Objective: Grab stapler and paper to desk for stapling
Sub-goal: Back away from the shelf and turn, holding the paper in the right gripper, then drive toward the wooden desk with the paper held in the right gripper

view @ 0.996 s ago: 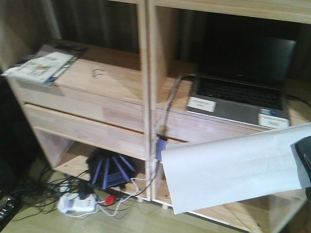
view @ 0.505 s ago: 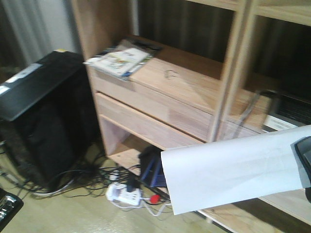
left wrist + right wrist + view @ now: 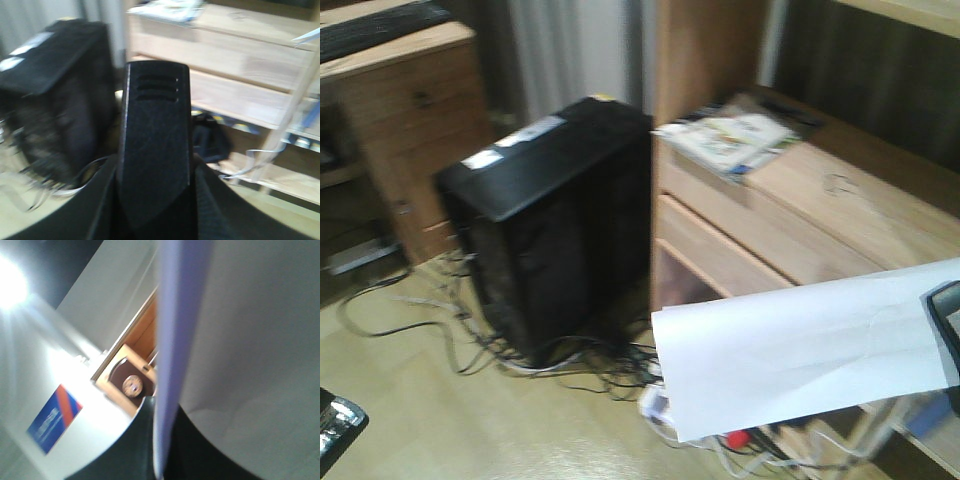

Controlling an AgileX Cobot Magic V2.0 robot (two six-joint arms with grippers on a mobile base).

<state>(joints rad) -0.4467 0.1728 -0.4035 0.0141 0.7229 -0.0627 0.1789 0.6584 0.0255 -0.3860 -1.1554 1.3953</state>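
Observation:
My left gripper is shut on the stapler, a black body with ribbed slots near its tip that stands up between the dark fingers. Its orange patch is hidden. My right gripper is shut on the paper, seen edge-on in the right wrist view. In the front view the white creased paper hangs out flat to the left from the dark right gripper at the right edge. A wooden desk with a black keyboard shows at the top left.
A black computer tower stands on the floor amid tangled cables. Right of it is the light-wood shelving unit with magazines on it. A power strip lies below the paper. The unit also shows in the left wrist view.
The view has swung left: the laptop and shelf compartments have slid out to the right, and the computer tower and far desk have come in. Paper and grippers keep their place in the frame.

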